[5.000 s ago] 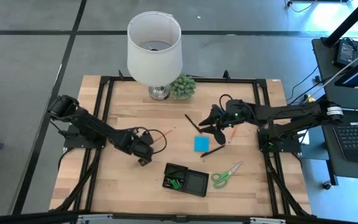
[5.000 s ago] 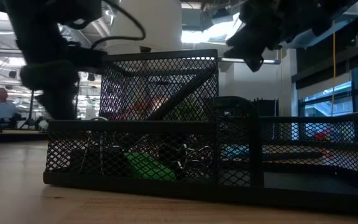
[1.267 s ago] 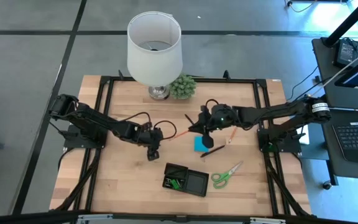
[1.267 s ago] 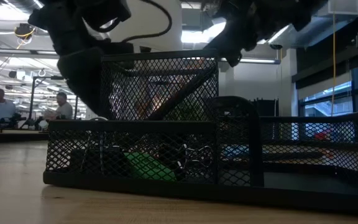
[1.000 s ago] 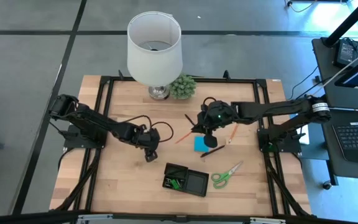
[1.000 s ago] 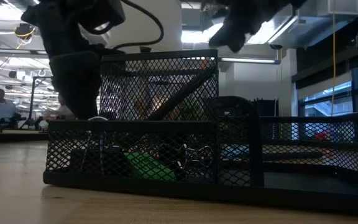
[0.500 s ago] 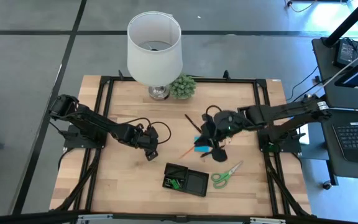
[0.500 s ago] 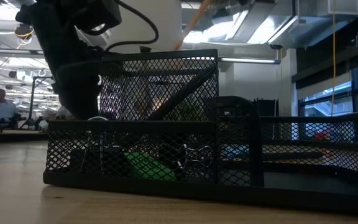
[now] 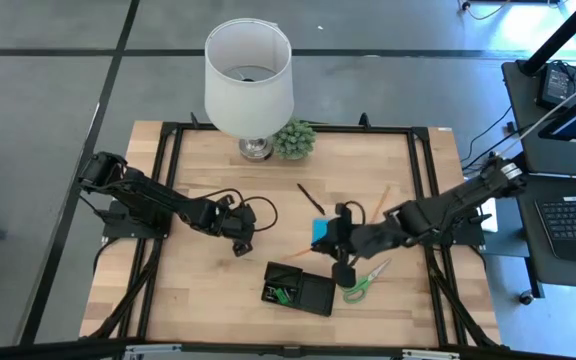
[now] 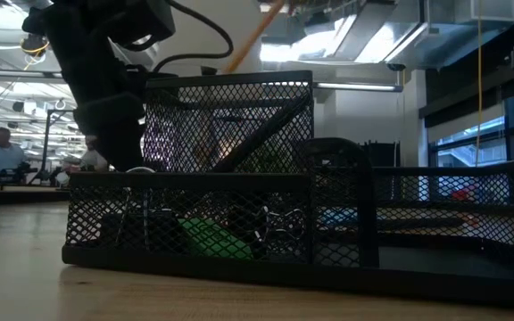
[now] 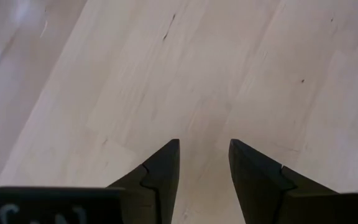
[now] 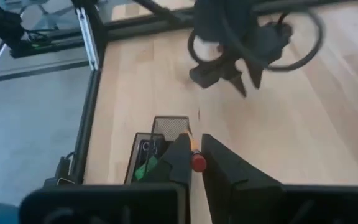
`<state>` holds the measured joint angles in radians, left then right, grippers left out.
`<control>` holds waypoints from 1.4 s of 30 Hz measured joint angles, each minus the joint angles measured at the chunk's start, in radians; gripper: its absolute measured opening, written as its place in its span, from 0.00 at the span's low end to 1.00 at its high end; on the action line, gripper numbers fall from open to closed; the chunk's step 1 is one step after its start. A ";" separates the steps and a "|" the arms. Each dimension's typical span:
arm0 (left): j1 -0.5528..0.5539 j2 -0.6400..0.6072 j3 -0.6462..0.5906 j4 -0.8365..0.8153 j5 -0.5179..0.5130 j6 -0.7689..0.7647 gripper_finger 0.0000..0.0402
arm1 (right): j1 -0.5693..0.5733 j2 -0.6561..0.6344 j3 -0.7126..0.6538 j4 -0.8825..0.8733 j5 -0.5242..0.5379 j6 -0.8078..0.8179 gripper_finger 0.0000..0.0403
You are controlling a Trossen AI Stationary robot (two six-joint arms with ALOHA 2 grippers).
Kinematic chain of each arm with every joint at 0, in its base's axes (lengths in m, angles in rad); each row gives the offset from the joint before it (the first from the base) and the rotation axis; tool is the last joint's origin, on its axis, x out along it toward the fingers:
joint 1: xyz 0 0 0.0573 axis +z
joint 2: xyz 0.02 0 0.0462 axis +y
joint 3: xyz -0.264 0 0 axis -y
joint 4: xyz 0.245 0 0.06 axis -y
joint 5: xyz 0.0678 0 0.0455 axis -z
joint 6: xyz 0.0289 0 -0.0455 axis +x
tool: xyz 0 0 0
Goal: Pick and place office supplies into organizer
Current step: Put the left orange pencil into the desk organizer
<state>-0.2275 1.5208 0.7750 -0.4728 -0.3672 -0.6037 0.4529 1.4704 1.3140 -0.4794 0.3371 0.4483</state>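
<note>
Gripping an orange pencil above the black organizer, the right gripper clamps tight — the left gripper, fingers apart, hovers over bare table.

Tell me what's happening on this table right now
The right gripper is shut on an orange pencil and holds it above the black mesh organizer, which already has a green piece and clips inside. The left gripper hangs open and empty over bare wood on the left of the table. The green-handled scissors, the blue sticky-note pad and a black pen lie outside the organizer.
</note>
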 joint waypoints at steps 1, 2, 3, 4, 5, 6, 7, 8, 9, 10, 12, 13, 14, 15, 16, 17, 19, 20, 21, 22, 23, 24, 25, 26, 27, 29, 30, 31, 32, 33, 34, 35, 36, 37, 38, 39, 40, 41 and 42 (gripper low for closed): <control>0.000 0.000 0.000 0.001 -0.002 0.007 0.33 | 0.007 0.017 0.000 0.005 0.001 0.011 0.06; 0.000 0.000 0.000 0.000 -0.003 0.017 0.33 | 0.013 0.033 0.000 0.006 0.002 0.021 0.05; 0.000 0.000 0.000 0.001 -0.003 0.023 0.33 | 0.018 0.050 0.000 0.005 0.002 0.030 0.05; 0.000 0.000 0.000 0.000 -0.004 0.023 0.33 | 0.023 0.066 0.000 0.007 0.002 0.046 0.06; 0.000 0.000 0.000 0.000 -0.005 0.024 0.33 | 0.025 0.082 0.000 0.008 0.002 0.063 0.06; 0.000 0.000 0.000 0.000 -0.006 0.024 0.33 | 0.027 0.099 0.000 0.008 0.002 0.077 0.06; 0.000 0.000 0.000 0.000 -0.008 0.024 0.33 | 0.027 0.115 0.000 0.008 0.001 0.092 0.07; 0.000 0.000 0.000 0.000 -0.008 0.024 0.33 | 0.027 0.131 0.000 0.008 0.001 0.098 0.07; 0.000 0.000 0.000 0.000 -0.008 0.025 0.33 | 0.026 0.145 0.000 0.007 0.002 0.099 0.07; 0.000 0.000 0.000 0.000 -0.008 0.025 0.33 | 0.026 0.156 -0.001 0.007 0.002 0.100 0.07; 0.000 0.000 -0.001 0.000 -0.008 0.026 0.33 | 0.025 0.176 -0.002 0.020 0.003 0.100 0.06; 0.000 0.000 -0.001 0.000 -0.008 0.026 0.33 | 0.025 0.184 -0.002 0.026 0.002 0.098 0.06; 0.000 0.000 -0.001 0.000 -0.008 0.026 0.33 | 0.026 0.192 -0.002 0.036 0.003 0.097 0.06; 0.000 0.000 -0.001 0.001 -0.008 0.026 0.33 | 0.026 0.198 -0.002 0.046 0.006 0.097 0.06; 0.000 0.000 -0.001 0.001 -0.008 0.026 0.33 | 0.026 0.202 -0.002 0.050 0.013 0.097 0.06; 0.000 0.000 -0.001 0.001 -0.008 0.026 0.33 | 0.026 0.205 -0.002 0.054 0.017 0.098 0.07; 0.000 0.000 -0.001 0.001 -0.008 0.025 0.33 | 0.027 0.206 -0.002 0.064 0.019 0.098 0.07; 0.000 0.000 -0.001 0.002 -0.008 0.025 0.33 | 0.028 0.207 -0.002 0.067 0.021 0.097 0.07; 0.000 0.000 -0.001 0.002 -0.008 0.025 0.33 | 0.028 0.209 -0.002 0.070 0.021 0.098 0.07; 0.000 0.000 -0.001 0.001 -0.008 0.025 0.33 | 0.028 0.210 -0.002 0.069 0.021 0.097 0.07; 0.000 0.000 -0.001 0.002 -0.008 0.025 0.33 | 0.028 0.211 -0.002 0.066 0.020 0.097 0.07; 0.000 0.000 -0.001 0.003 -0.008 0.025 0.33 | 0.028 0.211 -0.002 0.065 0.020 0.097 0.07; 0.000 0.000 -0.001 0.004 -0.008 0.024 0.33 | 0.028 0.211 -0.006 0.071 0.020 0.097 0.08; 0.000 0.000 -0.001 0.004 -0.008 0.024 0.33 | 0.028 0.211 -0.012 0.077 0.021 0.099 0.09; 0.000 0.000 -0.001 0.004 -0.008 0.024 0.33 | 0.028 0.211 -0.019 0.078 0.020 0.101 0.10; 0.000 0.000 -0.001 0.005 -0.008 0.024 0.33 | 0.028 0.211 -0.030 0.075 0.020 0.116 0.11; 0.000 0.000 -0.001 0.005 -0.008 0.023 0.33 | 0.028 0.212 -0.032 0.076 0.020 0.120 0.11; 0.000 0.000 -0.001 0.005 -0.008 0.023 0.33 | 0.028 0.212 -0.034 0.081 0.020 0.123 0.11; 0.000 0.000 -0.001 0.005 -0.008 0.023 0.33 | 0.028 0.213 -0.037 0.082 0.020 0.123 0.10; 0.000 0.000 -0.001 0.005 -0.008 0.023 0.33 | 0.028 0.213 -0.040 0.080 0.019 0.123 0.10; 0.000 0.000 -0.001 0.005 -0.008 0.023 0.33 | 0.028 0.214 -0.042 0.080 0.017 0.123 0.10; 0.000 0.000 -0.001 0.005 -0.008 0.023 0.33 | 0.028 0.215 -0.043 0.080 0.017 0.123 0.10; 0.000 0.000 -0.001 0.005 -0.008 0.023 0.33 | 0.028 0.215 -0.043 0.080 0.017 0.122 0.10; 0.000 0.000 -0.001 0.005 -0.008 0.023 0.33 | 0.028 0.215 -0.043 0.080 0.017 0.122 0.11; 0.000 0.000 -0.001 0.005 -0.008 0.023 0.33 | 0.028 0.215 -0.043 0.079 0.017 0.122 0.11; 0.000 0.000 -0.001 0.005 -0.008 0.023 0.33 | 0.028 0.215 -0.043 0.077 0.017 0.121 0.12; 0.000 0.000 -0.001 0.005 -0.008 0.023 0.33 | 0.028 0.215 -0.043 0.075 0.017 0.121 0.13; 0.000 0.000 -0.001 0.005 -0.008 0.023 0.33 | 0.028 0.215 -0.043 0.076 0.017 0.121 0.14; 0.000 0.000 -0.001 0.005 -0.008 0.023 0.33 | 0.028 0.215 -0.043 0.074 0.016 0.121 0.16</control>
<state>-0.2272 1.5211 0.7742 -0.4675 -0.3748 -0.5804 0.4812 1.6852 1.2709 -0.4051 0.3536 0.5689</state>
